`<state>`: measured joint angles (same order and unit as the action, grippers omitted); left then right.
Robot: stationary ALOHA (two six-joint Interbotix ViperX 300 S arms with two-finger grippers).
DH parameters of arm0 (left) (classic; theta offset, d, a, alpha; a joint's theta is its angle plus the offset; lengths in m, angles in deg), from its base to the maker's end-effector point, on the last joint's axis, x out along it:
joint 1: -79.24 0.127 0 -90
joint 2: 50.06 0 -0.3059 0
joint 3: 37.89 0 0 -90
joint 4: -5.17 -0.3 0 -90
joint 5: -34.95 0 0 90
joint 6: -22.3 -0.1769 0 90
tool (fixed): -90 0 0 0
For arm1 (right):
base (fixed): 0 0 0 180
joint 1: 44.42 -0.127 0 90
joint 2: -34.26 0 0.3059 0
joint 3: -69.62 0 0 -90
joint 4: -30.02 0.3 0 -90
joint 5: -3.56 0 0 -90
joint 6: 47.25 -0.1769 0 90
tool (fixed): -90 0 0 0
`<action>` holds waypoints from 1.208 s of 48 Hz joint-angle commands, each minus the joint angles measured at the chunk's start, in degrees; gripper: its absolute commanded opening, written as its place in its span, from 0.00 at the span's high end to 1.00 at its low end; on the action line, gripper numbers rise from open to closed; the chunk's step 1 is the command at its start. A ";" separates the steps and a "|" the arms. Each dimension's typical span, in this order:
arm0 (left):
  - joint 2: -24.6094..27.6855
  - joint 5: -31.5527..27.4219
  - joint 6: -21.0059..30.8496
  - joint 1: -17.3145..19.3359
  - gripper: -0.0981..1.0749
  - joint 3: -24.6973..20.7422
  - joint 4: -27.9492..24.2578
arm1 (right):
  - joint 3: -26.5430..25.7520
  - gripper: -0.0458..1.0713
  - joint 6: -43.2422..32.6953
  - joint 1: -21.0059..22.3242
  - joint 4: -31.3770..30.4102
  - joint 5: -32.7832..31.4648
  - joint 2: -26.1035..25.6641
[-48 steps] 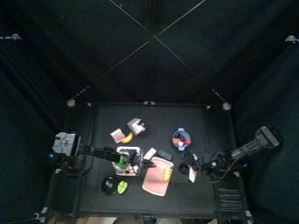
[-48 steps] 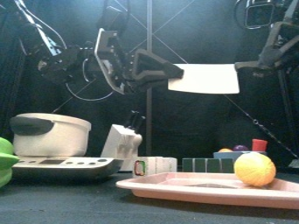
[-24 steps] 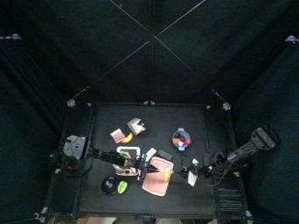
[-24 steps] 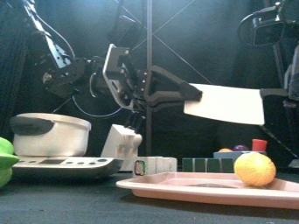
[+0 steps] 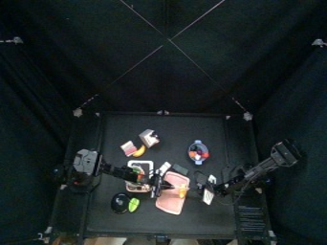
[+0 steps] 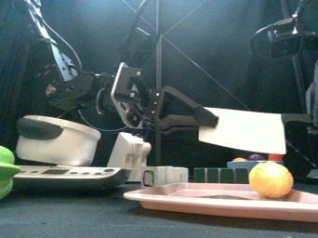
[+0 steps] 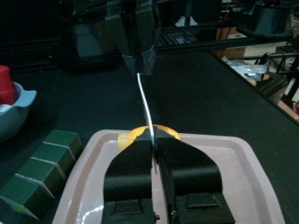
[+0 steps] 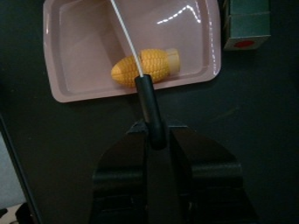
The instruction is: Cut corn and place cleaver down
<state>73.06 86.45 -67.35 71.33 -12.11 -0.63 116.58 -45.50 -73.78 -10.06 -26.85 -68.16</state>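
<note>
Corn on the pink board, cleaver held above it.

The corn (image 8: 145,66) is a short yellow stub with ribbed kernels, lying on its side on the pink board (image 8: 82,52), toward one end of it. The cleaver (image 6: 244,130) has a pale, whitish rectangular blade and a dark handle; it hangs in the air over the board, blade edge down, directly above the corn and clear of it.

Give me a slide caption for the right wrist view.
Right end effector holds the cleaver above the corn on the pink cutting board.
</note>
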 commanded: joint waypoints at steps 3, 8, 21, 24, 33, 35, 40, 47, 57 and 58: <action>-0.44 -1.41 -0.09 -1.93 0.63 -0.79 0.09 | 0.18 0.66 -0.62 0.35 0.97 -0.79 0.88; -0.44 -3.69 -0.18 -1.93 0.63 -1.41 0.09 | 0.09 0.66 -0.62 0.35 1.32 -0.70 1.49; -3.69 -7.47 -0.62 -2.20 0.63 -1.85 -0.18 | -1.23 0.66 -0.18 0.26 0.88 -0.79 1.23; -4.66 -7.65 -0.62 -2.37 0.63 -1.85 -0.53 | -1.32 0.66 -0.18 0.09 0.62 -0.79 0.88; -5.89 -9.58 -0.35 -2.72 0.63 -3.25 -1.32 | -1.32 0.66 -0.18 -0.09 0.62 -1.14 -0.26; -5.89 -11.43 -0.26 -2.81 0.63 -3.96 -1.23 | -1.32 0.66 -0.18 -0.09 0.53 -1.41 -0.44; -5.71 -17.05 -0.18 -2.81 0.63 -5.89 -1.14 | -1.32 0.66 -0.18 -0.09 0.62 -1.76 -0.62; -5.63 -29.27 -0.09 -2.99 0.63 -10.11 -0.18 | -1.41 0.66 -0.26 -0.09 0.35 -1.76 -0.62; -4.57 -40.08 -0.09 -3.69 0.63 -14.24 -0.09 | -1.58 0.66 -0.26 -0.09 0.26 -1.67 0.18; -4.31 -40.43 -0.09 -3.78 0.63 -14.50 -0.09 | -1.58 0.66 -0.26 0.00 0.26 -1.58 0.26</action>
<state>69.19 48.13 -67.44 69.57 -23.80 -0.54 115.78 -45.50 -74.31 -9.36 -28.08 -67.63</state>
